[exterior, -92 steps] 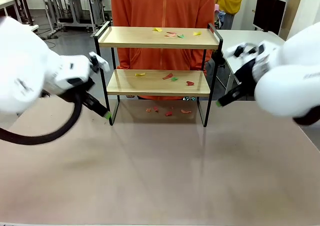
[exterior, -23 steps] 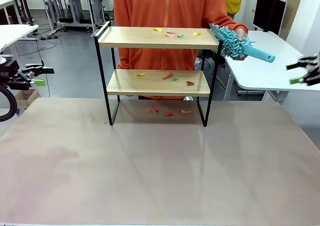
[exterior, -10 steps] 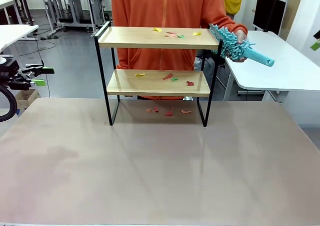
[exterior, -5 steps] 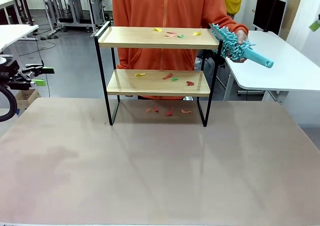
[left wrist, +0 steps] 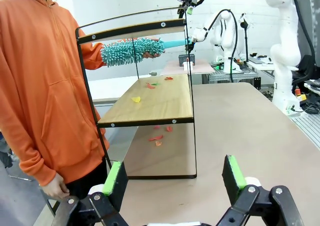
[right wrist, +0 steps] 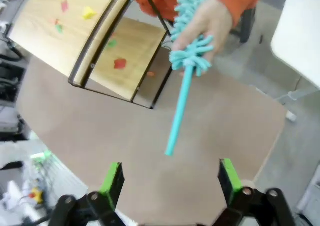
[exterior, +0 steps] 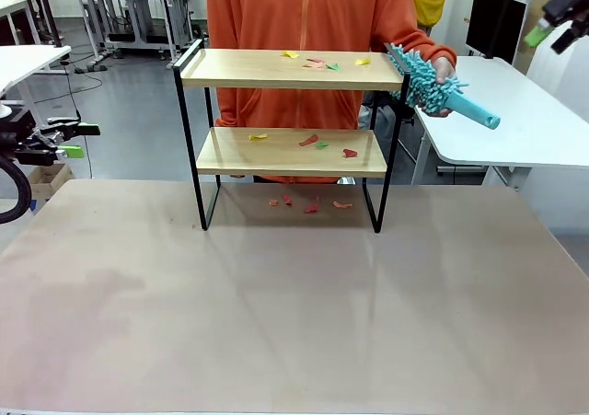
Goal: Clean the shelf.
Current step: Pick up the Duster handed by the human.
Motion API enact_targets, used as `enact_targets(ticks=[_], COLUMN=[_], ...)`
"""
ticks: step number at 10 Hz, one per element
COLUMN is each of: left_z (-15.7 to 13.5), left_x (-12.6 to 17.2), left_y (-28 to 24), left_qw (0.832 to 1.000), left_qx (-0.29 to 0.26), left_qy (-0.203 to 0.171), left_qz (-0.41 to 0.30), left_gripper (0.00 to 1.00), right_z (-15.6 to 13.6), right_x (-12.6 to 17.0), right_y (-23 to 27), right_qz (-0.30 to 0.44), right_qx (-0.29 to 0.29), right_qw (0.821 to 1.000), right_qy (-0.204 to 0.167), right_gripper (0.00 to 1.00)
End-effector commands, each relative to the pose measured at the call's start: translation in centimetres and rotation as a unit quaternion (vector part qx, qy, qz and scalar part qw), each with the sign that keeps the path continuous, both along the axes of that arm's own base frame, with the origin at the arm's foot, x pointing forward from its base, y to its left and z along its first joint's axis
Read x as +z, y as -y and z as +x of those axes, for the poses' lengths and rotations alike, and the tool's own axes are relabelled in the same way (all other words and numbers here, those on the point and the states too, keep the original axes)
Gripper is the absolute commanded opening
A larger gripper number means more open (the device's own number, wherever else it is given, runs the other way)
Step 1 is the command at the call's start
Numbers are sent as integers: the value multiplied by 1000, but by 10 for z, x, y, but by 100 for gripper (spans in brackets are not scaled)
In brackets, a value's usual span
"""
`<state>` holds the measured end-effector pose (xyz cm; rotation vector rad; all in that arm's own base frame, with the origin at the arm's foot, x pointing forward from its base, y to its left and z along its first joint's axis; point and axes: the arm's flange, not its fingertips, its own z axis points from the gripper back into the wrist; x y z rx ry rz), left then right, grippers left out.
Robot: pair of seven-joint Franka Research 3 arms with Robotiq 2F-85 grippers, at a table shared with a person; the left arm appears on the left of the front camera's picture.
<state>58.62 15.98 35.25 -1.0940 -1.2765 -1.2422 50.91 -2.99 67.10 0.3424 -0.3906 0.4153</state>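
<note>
The shelf [exterior: 290, 153] stands at the table's far middle, with coloured scraps on its top board [exterior: 317, 63], on its lower board and on the table beneath. A person in orange holds a teal duster [exterior: 431, 79] at the shelf's top right corner, handle pointing right. High at the upper right, my right gripper [exterior: 552, 24] is open. In the right wrist view its pads [right wrist: 112, 183] look down on the duster handle [right wrist: 180, 105] and the hand [right wrist: 205, 23]. My left gripper [exterior: 74, 140] is open at the far left, off the table; it [left wrist: 172, 178] faces the shelf's end [left wrist: 150, 103].
The brown table [exterior: 294, 305] stretches bare in front of the shelf. White tables stand at the right [exterior: 515, 130] and the far left [exterior: 23, 61]. The person [exterior: 299, 10] stands right behind the shelf.
My right gripper has risen from the right edge to the upper right corner. The duster's handle has dipped slightly. The left arm has moved out to the far left.
</note>
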Motion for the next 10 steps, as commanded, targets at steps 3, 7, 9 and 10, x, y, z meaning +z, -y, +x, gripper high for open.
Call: enact_targets(ticks=[3, 7, 9, 10], left_z=[0, 0, 0, 0], left_x=[2, 2, 2, 2], left_y=[-1, -1, -1, -1], left_qw=[1000, 1000, 1000, 1000], left_qx=[0, 0, 0, 0], left_qy=[1, 1, 1, 1], left_qz=[1, 1, 1, 1], left_gripper=[100, 100, 100, 100], right_z=[-13, -11, -22, -26], right_x=[-33, -25, -51, -59], right_y=[-34, -36, -57, -61], right_qz=[-35, -18, -7, -8], right_qx=[1, -14, -50, -63], right_qw=[999, 999, 997, 995], right_qy=[31, 29, 58, 74], right_gripper=[100, 100, 100, 100])
